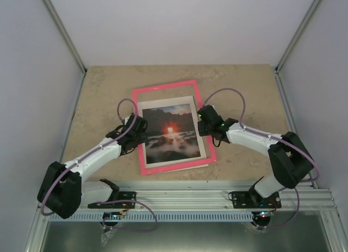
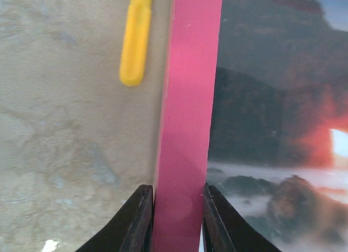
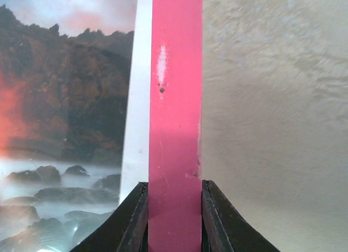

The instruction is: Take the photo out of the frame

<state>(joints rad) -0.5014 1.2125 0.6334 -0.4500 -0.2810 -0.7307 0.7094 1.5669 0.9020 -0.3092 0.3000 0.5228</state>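
Your frame [image 1: 163,87] is a thin, bright pink rectangle, long sides running away from you and set slightly askew. One long bar carries a small pale scuff with a dark speck. Your photo [image 1: 171,132] lies picture side up within the frame's outline, in portrait, shifted toward the near end, so the far part of the opening stays uncovered. It shows dark rocks, misty white water and a red-orange sun glowing at its centre. You cannot tell whether the print is seated in the frame.
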